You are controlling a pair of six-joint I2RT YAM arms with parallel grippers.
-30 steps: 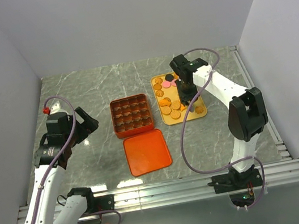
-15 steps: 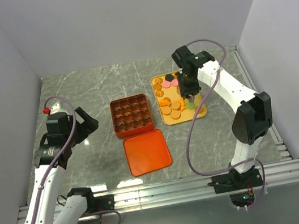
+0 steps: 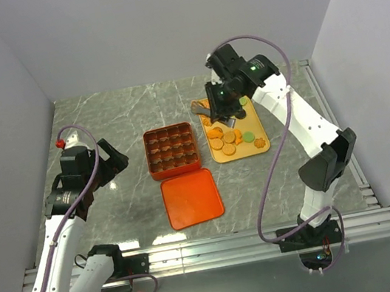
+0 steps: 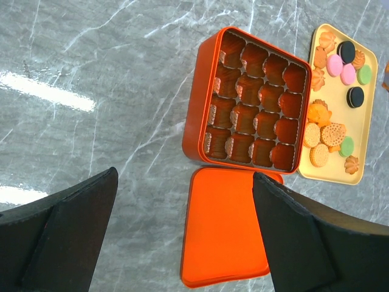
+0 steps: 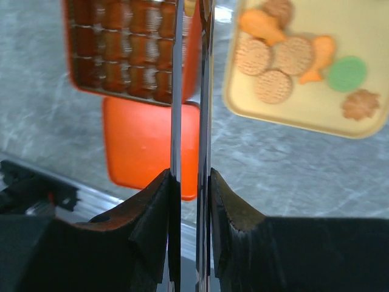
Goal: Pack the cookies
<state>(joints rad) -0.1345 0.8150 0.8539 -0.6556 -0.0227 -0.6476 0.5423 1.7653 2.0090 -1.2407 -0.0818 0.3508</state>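
Note:
Several cookies point(image 3: 227, 139) lie on a pale yellow tray point(image 3: 261, 146): tan rounds, a green one, pink and black ones point(image 4: 332, 134) point(image 5: 270, 85). My right gripper point(image 3: 220, 106) hangs over the tray's left end, beside the orange-red gridded box point(image 3: 172, 150). In the right wrist view, that gripper point(image 5: 189, 176) is shut on a pair of metal tongs point(image 5: 176, 91) whose two blades stand nearly together. A tan speck shows between the blade tips; I cannot tell if it is a cookie. My left gripper point(image 3: 111, 160) point(image 4: 185, 174) is open and empty, left of the box.
The box point(image 4: 255, 109) point(image 5: 121, 48) has no cookies in its cells. Its flat orange-red lid point(image 3: 192, 197) point(image 4: 228, 225) point(image 5: 140, 146) lies just in front of it. The tray point(image 4: 366, 131) point(image 5: 304, 112) is close to the box's right side. White walls enclose the marble table.
My right arm rose from the tray's right part and swung left with the tongs, to over the tray's left end. The left arm stayed still.

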